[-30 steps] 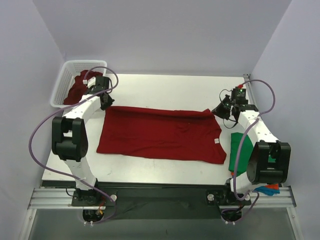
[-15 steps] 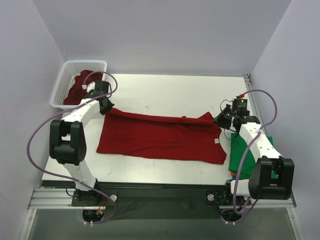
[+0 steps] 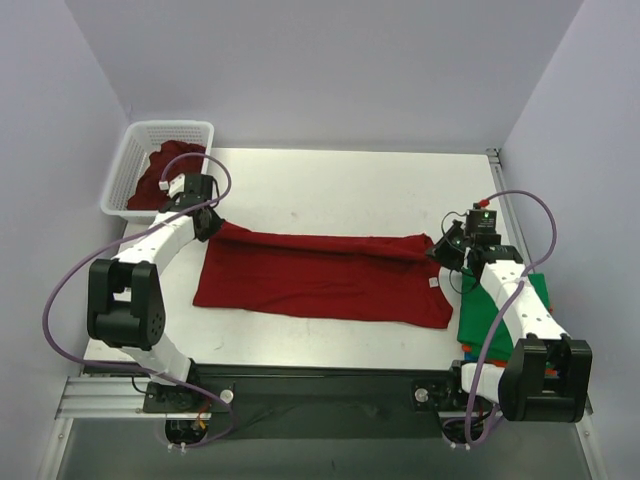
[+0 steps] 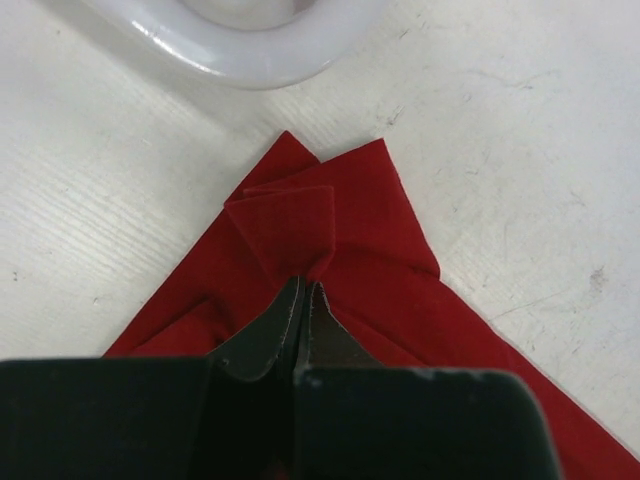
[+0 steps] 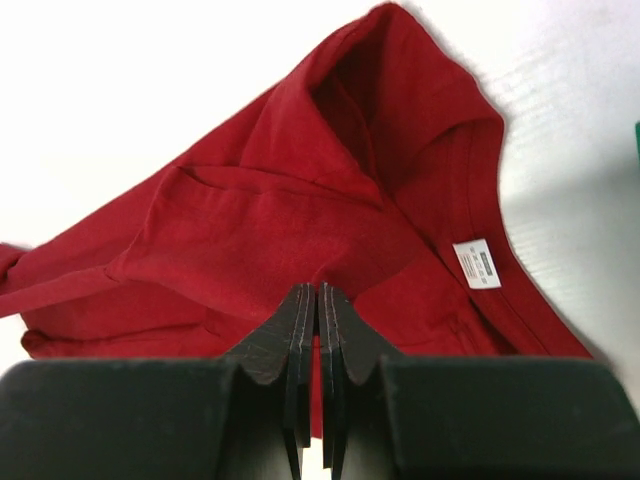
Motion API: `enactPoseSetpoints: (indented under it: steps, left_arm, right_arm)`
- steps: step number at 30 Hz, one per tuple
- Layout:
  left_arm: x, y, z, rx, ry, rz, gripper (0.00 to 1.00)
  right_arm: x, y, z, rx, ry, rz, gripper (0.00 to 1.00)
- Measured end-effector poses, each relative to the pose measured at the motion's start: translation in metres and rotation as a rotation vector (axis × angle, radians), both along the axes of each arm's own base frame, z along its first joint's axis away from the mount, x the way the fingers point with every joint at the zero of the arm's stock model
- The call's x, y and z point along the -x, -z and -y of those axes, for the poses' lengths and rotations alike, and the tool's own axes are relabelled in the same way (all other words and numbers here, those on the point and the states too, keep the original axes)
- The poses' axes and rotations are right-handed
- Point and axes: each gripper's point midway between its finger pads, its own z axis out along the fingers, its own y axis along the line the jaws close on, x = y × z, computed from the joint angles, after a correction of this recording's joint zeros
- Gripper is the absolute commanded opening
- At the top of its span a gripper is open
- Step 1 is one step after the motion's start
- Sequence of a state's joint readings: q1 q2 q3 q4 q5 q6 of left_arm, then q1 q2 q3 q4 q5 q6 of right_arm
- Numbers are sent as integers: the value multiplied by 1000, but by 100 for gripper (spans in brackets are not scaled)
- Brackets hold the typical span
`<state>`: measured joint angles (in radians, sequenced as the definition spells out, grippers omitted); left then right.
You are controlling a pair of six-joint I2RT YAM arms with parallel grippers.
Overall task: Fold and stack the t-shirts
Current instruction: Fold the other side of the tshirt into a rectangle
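Note:
A deep red t-shirt [image 3: 320,280] lies spread across the middle of the table, its far edge lifted and pulled toward the near side. My left gripper [image 3: 207,222] is shut on the shirt's far left corner [image 4: 290,225]. My right gripper [image 3: 443,250] is shut on the far right edge near the collar [image 5: 300,220], where a white label [image 5: 476,263] shows. A folded green t-shirt [image 3: 495,310] lies at the right edge over orange and blue cloth. More deep red shirts [image 3: 160,170] fill the basket.
The white lattice basket [image 3: 125,165] stands at the far left corner of the table. Its rim shows at the top of the left wrist view [image 4: 250,60]. The table's near edge has a metal rail [image 3: 320,395].
Both grippers have moved toward the near side with the shirt's far edge, folding it over. The shirt now looks narrower from far to near.

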<state>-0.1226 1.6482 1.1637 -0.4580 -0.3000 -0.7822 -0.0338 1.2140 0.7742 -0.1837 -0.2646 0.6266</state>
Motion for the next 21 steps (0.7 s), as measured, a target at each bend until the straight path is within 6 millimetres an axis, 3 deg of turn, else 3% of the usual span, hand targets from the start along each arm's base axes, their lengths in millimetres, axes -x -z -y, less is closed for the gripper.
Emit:
enactPoseSetpoints:
  steps: [8,17,21]
  left_arm:
    - [18,17,-1,5,-13,-42,0]
    - [20,5,-1,16,-19,-3,0]
    - [28,11,-2,17,-19,-4,0]
  right_arm:
    - [13,6,1,9,-6,-14,0]
    - [27,14,0,15,-15,-28,0]
    - [37,28,0,14,-17,-61,0]
